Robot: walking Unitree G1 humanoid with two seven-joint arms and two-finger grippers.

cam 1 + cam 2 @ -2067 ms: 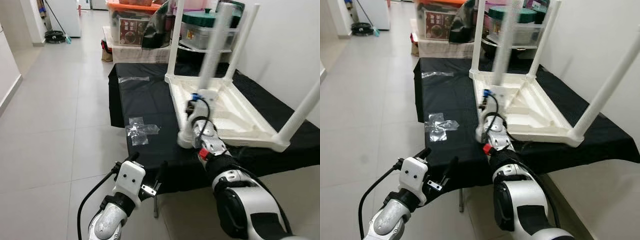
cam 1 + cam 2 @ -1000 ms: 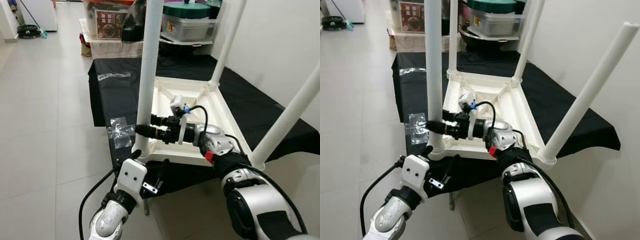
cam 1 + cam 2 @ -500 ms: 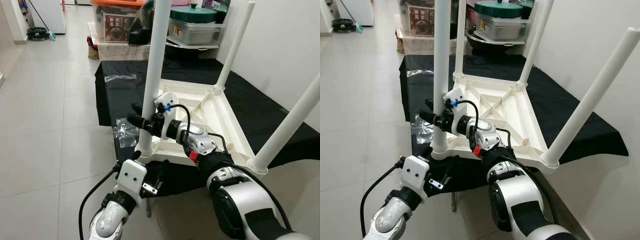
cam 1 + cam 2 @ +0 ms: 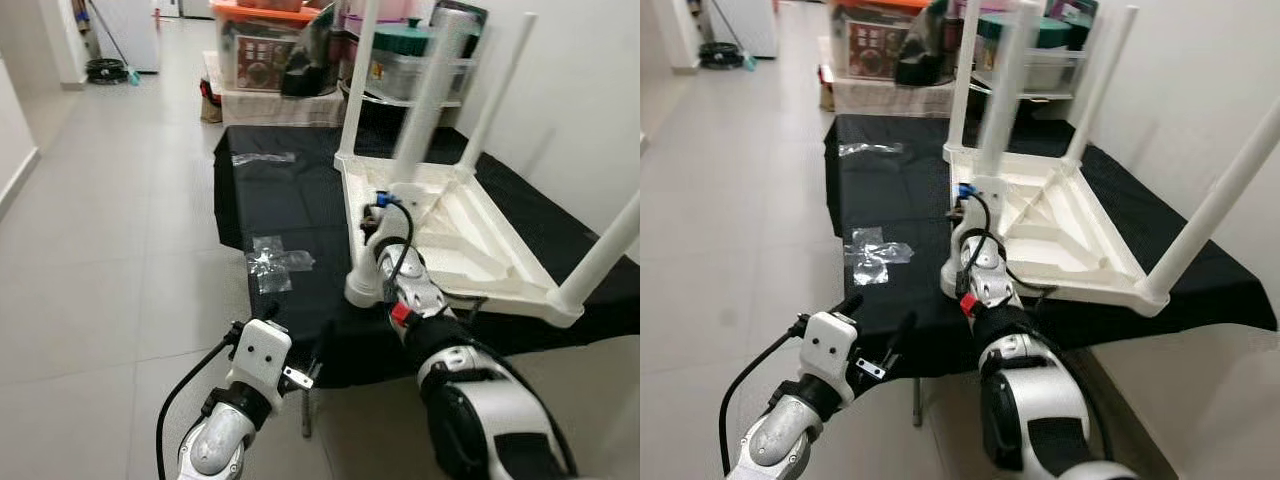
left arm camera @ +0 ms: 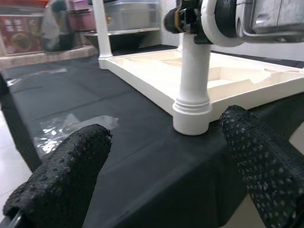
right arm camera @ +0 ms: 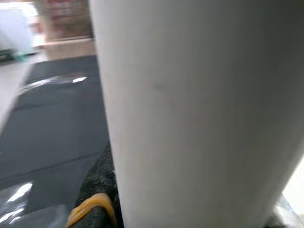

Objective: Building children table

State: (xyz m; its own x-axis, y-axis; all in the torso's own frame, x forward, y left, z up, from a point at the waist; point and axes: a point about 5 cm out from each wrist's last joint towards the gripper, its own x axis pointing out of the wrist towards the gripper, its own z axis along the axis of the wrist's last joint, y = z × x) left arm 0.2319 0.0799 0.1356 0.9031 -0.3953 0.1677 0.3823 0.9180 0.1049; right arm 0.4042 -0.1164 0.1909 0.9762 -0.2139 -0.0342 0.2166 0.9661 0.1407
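Lying upside down on a black cloth-covered table (image 4: 280,205): white plastic children's table (image 4: 455,235), ribbed underside up, smooth round tube legs rising from moulded corner sockets. Nearest corner leg, a white cylindrical plastic tube (image 4: 415,120), seated in its ringed collar at the near left corner, blurred higher up in the head views.

Reaching up along that near leg from below: right tool (image 4: 378,222) on the silver right arm, at the leg just above the socket. Pressed close in the right wrist view: broad matt white curve of the tube, with one black textured finger (image 6: 97,183) and a yellow band beside it. Grip on the leg itself not visible, so clenched or released cannot be told.

Hovering low before the table's near edge: left tool (image 4: 298,340) with white boxy wrist housing and black cable, well apart from the children's table. Spread wide in the left wrist view: two black fingers (image 5: 66,173) with dimpled rubbery pads, nothing between them, the leg's socket and black cloth beyond.

Stuck flat on the cloth left of the white frame: crinkled strips of clear tape, glossy, one patch in a cross. Stacked behind the table: clear storage boxes with orange and green lids (image 4: 262,35). Underfoot: pale glossy floor tiles (image 4: 110,230).
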